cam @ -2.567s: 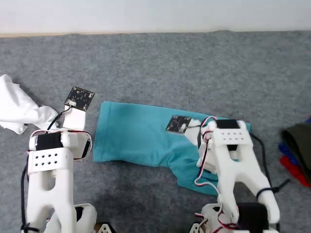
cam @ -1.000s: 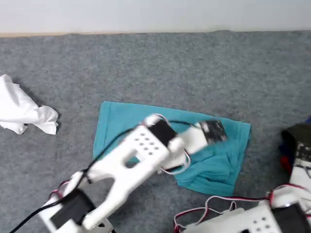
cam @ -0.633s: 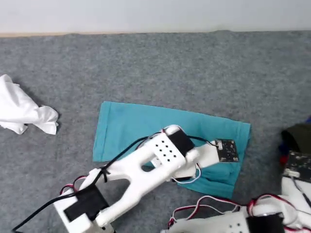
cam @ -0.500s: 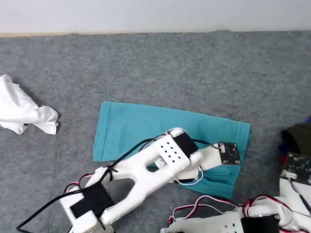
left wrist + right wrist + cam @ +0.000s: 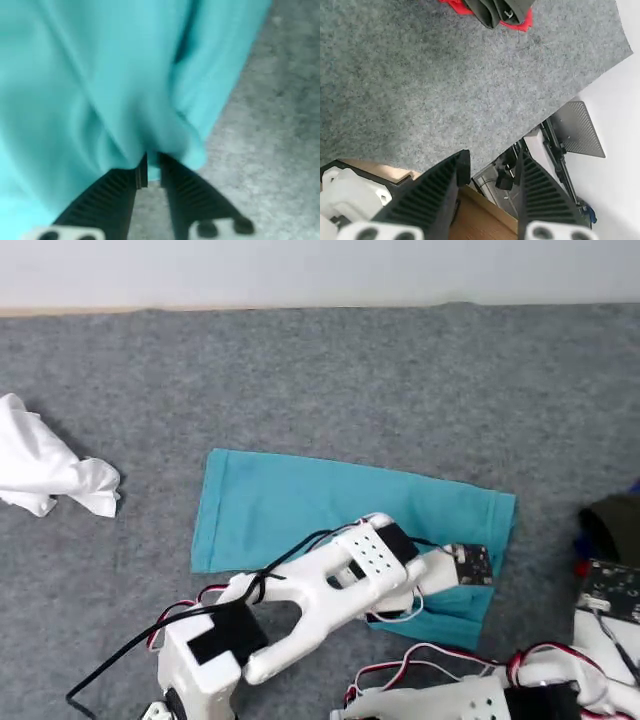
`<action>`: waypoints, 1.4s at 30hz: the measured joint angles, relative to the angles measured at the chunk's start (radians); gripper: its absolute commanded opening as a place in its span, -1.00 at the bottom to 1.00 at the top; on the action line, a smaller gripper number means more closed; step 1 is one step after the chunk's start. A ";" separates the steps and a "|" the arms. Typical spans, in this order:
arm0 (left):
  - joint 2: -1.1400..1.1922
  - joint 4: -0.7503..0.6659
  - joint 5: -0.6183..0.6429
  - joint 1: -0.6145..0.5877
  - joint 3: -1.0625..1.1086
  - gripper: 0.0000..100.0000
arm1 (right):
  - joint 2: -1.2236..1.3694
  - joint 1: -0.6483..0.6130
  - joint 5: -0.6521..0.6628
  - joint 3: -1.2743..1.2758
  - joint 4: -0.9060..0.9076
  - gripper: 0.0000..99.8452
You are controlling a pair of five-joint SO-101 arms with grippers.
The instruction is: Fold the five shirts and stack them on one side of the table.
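- Grey felt mat (image 5: pixel 400 370) across the table, pale wall behind.
- Spread mid-mat: teal shirt (image 5: pixel 290 505), flat along the far side, bunched and folded at its near right corner.
- Reaching slantwise over that shirt: left arm (image 5: pixel 340 585), with left gripper (image 5: pixel 149 167) at the bunched corner, fingers (image 5: pixel 115 192) slightly open at a fold of teal cloth.
- Lying crumpled at the mat's left edge, well apart: white shirt (image 5: pixel 45 465).
- Stacked at the right edge: folded shirts (image 5: pixel 495 11), dark olive on red.
- Hanging past the mat's near right edge: right gripper (image 5: pixel 492 159), fingers spread, holding nothing.
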 measured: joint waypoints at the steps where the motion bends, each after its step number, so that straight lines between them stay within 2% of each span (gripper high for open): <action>1: 0.009 0.005 -0.005 -0.008 -0.017 -0.72 | 0.000 0.000 0.000 0.000 0.000 -0.69; 6: 0.038 0.015 -0.005 -0.018 -0.066 -0.76 | 0.000 0.000 0.000 0.000 0.000 -0.69; 10: 0.044 0.017 -0.005 -0.017 -0.072 -1.00 | 0.000 0.000 0.000 0.000 0.000 -0.69; 17: 0.049 0.117 0.000 -0.012 -0.137 -1.00 | 0.000 0.000 0.000 0.000 0.000 -0.69; 23: 0.049 0.272 -0.003 -0.021 -0.301 -1.00 | 0.000 0.000 0.000 0.000 0.000 -0.69; 28: 0.058 0.336 -0.003 -0.058 -0.433 -1.00 | 0.000 0.000 0.000 0.000 0.000 -0.69; 33: 0.061 0.336 -0.003 -0.121 -0.466 -1.00 | 0.000 0.000 0.000 0.000 0.000 -0.69; 42: 0.158 0.252 0.000 -0.239 -0.473 -1.00 | 0.000 0.000 0.000 0.000 0.000 -0.69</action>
